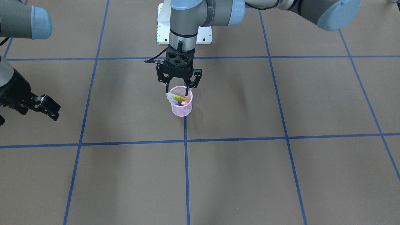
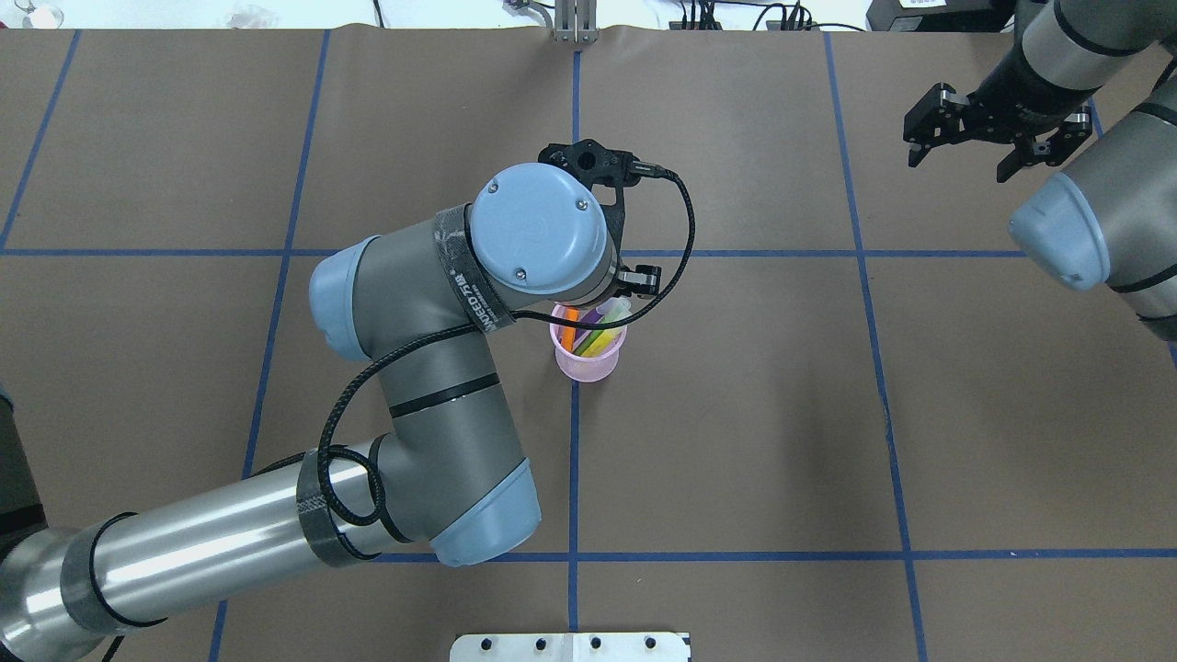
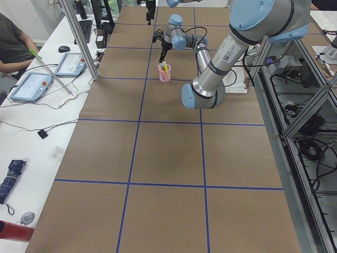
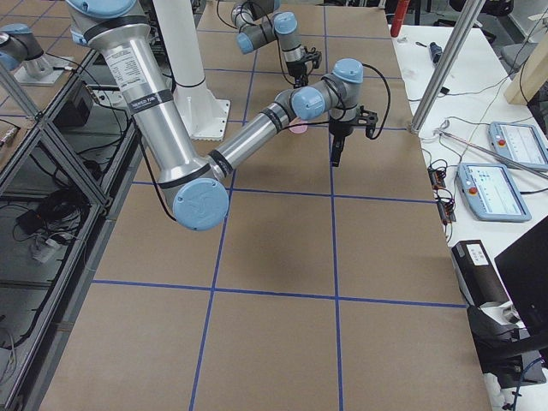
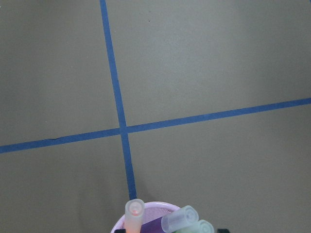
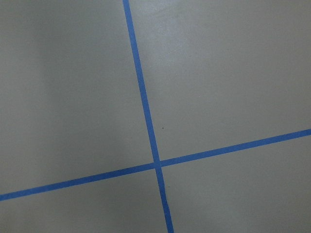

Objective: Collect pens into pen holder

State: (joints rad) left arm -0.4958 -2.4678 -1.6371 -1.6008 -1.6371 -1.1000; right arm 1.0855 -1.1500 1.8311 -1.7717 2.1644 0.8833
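Observation:
The pink mesh pen holder [image 1: 181,107] stands upright near the table's middle on a blue tape line. It also shows in the overhead view [image 2: 588,363] and the exterior left view [image 3: 164,74]. Several pens [image 1: 177,98] lean inside it: green, yellow, orange and purple [image 2: 596,333]. Their pale caps stick up in the left wrist view [image 5: 180,218]. My left gripper [image 1: 178,90] hangs slightly tilted over the cup's mouth, open, with a finger on each side of the rim and nothing in it. My right gripper [image 2: 982,147] is open and empty, far off to the side [image 1: 47,107].
The white robot base plate [image 1: 162,29] lies behind the cup. Blue tape lines [image 2: 575,460] grid the brown table cover. An operator's bench with tablets [image 3: 31,84] runs along the table's far side. My left arm's elbow [image 2: 432,460] hangs over the table beside the cup.

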